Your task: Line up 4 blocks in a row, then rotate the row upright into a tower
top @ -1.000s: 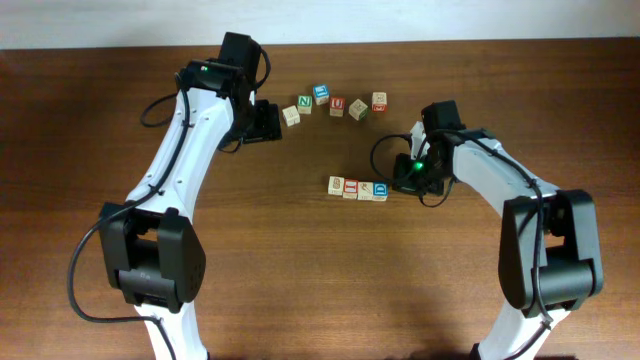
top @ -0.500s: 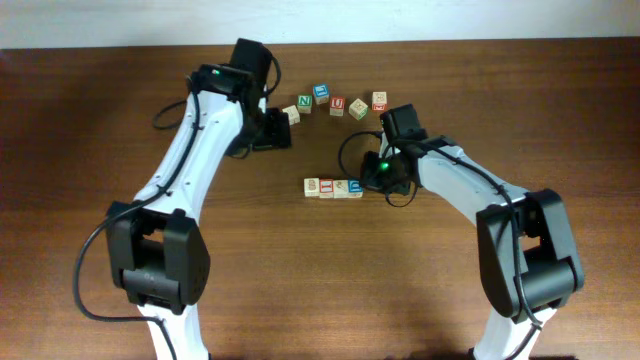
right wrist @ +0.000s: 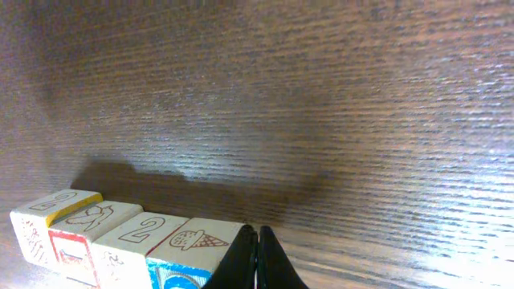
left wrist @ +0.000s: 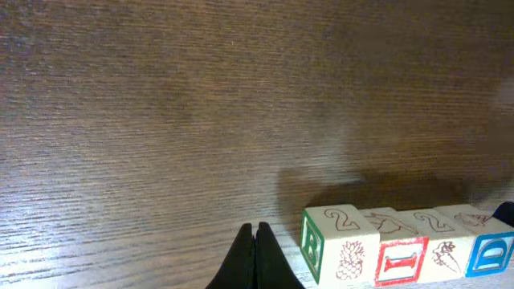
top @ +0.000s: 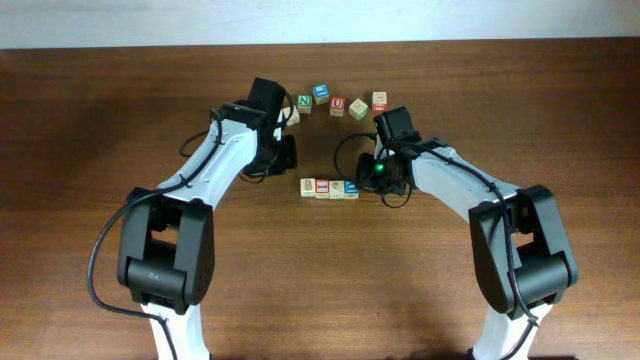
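Overhead, the four blocks (top: pixel 329 188) are seen touching in a row; the left gripper (left wrist: pixel 254 239) is closed on nothing near one end, the right gripper (right wrist: pixel 257 239) closed on nothing just beside the other

block row (left wrist: pixel 401 249) partly outside both wrist views

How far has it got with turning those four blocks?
Done: the four blocks sit touching in one straight row. In hand: the right end effector, shut and empty, is at the row's blue-faced end; the left end effector, also shut, sits just short of the other end. Left: the row lies straight across the table, so the turn itself looks yet to come.
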